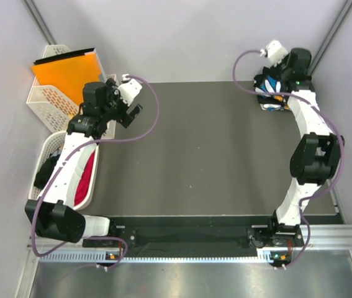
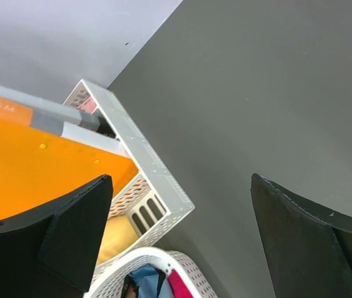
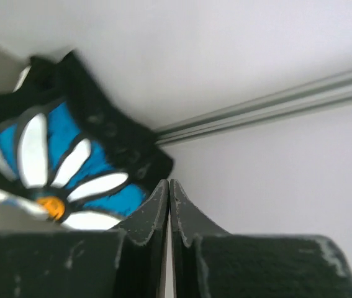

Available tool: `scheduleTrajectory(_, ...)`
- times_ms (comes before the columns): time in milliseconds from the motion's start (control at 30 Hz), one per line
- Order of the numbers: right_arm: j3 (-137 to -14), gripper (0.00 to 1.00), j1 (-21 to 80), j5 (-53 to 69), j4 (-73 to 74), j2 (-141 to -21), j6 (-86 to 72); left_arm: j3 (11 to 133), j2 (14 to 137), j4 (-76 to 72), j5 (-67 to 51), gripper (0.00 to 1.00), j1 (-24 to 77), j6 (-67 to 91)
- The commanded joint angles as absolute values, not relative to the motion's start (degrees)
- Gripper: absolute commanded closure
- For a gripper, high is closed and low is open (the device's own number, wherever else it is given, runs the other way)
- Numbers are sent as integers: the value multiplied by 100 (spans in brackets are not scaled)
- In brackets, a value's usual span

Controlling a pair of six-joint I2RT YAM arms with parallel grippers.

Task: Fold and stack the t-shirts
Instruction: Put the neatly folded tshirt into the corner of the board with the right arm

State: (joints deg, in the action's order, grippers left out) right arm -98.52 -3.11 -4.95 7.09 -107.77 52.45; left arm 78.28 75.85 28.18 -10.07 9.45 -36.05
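— Black t-shirt point(image 3: 70, 143), flower print: where was it?
— At the table's point(image 1: 213, 155) far right corner. The right end effector point(image 3: 168, 184) was clamped shut at its edge; left end effector point(image 2: 180, 186) gaped wide, empty.

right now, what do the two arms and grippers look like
Left arm and right arm: white links, bulky black joints, a loose lilac cable looping along each, and a white wrist camera on each. Fingers are black wedges; those of the right gripper look scuffed.
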Motion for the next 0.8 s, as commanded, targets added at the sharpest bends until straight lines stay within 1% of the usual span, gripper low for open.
scheduleTrajectory(0,-11386,100,-325,-1239,1649,-11581,4351,7542,7286,2340,-1564,4,967,-3569)
scheduleTrajectory(100,-12012,100,-316,-1353,1915,-12135,4307,7295,7286,2163,-1687,4,967,-3507)
scheduleTrajectory(200,-12155,100,-281,-1407,1890,-12523,4455,7207,7365,2136,-1722,4,976,-3507)
scheduleTrajectory(300,-12076,100,-237,-1389,1767,-12822,4684,7181,7479,2110,-1636,4,976,-3691)
scheduleTrajectory(433,-12024,100,-229,-1397,1758,-13244,5035,7513,7751,2206,-1503,4,976,-3691)
scheduleTrajectory(600,-11752,100,-185,-1845,1591,-13780,5835,7848,8120,2285,-1441,4,976,-3727)
scheduleTrajectory(767,-11418,100,-167,-1960,1407,-13825,5959,8121,8323,2320,-1433,5,976,-3727)
